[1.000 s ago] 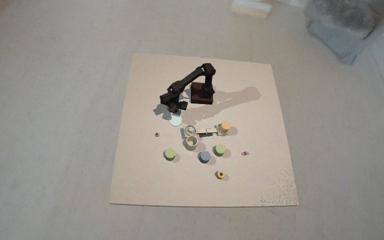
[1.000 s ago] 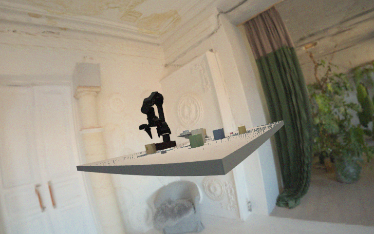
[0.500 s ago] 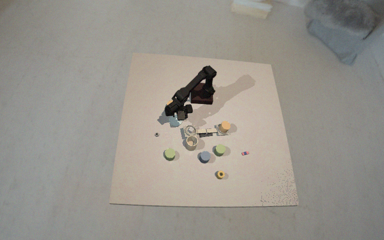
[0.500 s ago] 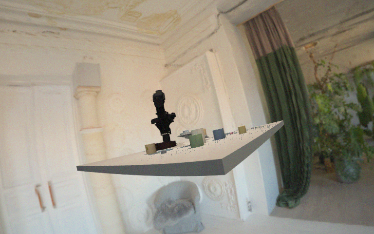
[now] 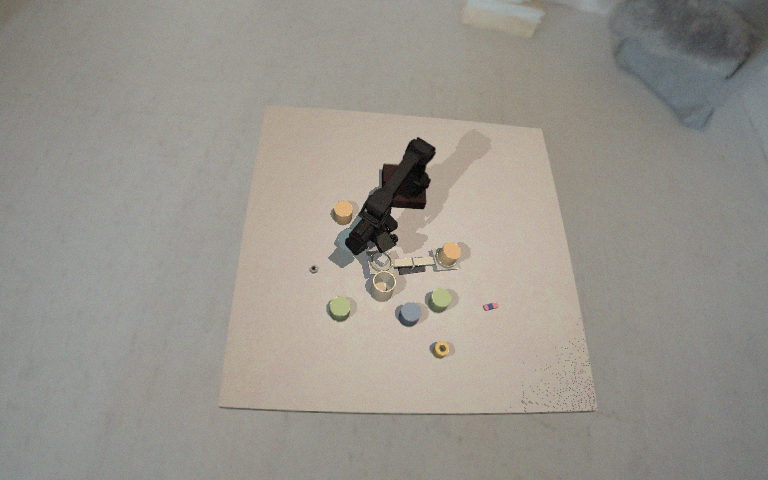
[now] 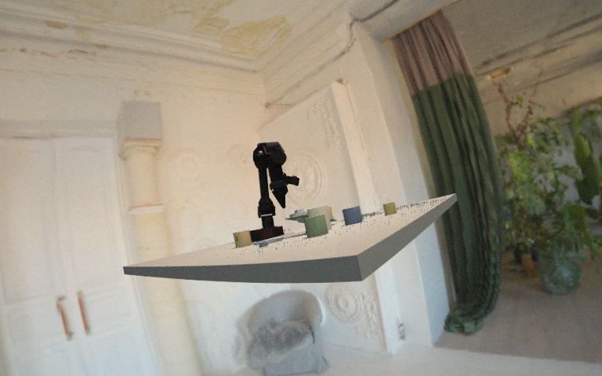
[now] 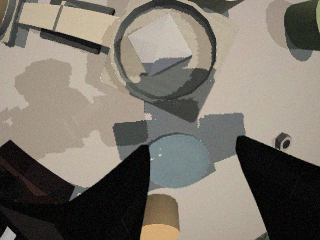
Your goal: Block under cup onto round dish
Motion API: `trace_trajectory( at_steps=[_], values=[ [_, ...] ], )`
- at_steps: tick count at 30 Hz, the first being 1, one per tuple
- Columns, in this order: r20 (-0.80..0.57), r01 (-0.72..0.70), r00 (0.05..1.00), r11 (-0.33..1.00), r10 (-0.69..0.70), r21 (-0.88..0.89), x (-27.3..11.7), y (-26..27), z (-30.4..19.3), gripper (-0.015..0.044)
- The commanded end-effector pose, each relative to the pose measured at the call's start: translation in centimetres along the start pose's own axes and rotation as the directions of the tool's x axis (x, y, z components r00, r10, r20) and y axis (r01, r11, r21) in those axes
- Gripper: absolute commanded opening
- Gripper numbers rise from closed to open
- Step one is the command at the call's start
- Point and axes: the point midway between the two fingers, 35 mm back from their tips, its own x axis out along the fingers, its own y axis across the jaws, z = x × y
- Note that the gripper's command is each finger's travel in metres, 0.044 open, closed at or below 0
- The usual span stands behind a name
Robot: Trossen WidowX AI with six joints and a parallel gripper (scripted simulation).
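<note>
The pale block lies uncovered inside the ring holder on one end of the balance. One orange cup stands on the balance's other end. The matching orange cup stands on the table beyond the round dish. The blue-grey round dish is partly covered by the arm in the top view; it looks empty, with no cup above it. My gripper is open and empty, pointing down well above the table; its fingertips are hidden in the top view.
An open beige cup stands close beside the block's end of the balance. Two green cylinders and a blue one stand farther out. A yellow ring-shaped piece, a small nut and a red-blue piece lie around.
</note>
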Motion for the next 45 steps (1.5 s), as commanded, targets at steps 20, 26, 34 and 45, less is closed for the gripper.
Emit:
trace_trajectory(
  at_steps=[20, 26, 34, 45],
  values=[
    [-0.008, -0.016, 1.000, 0.927, 0.014, -0.375, 0.5, 1.2, 5.8, 0.0260],
    [-0.008, -0.016, 1.000, 0.927, 0.014, -0.375, 0.9, 1.2, 5.9, 0.0260],
    [-0.008, -0.016, 1.000, 0.927, 0.014, -0.375, 2.2, 1.2, 5.9, 0.0260],
    [-0.008, -0.016, 1.000, 0.927, 0.014, -0.375, 4.0, 1.3, 5.8, 0.0260]
  ],
)
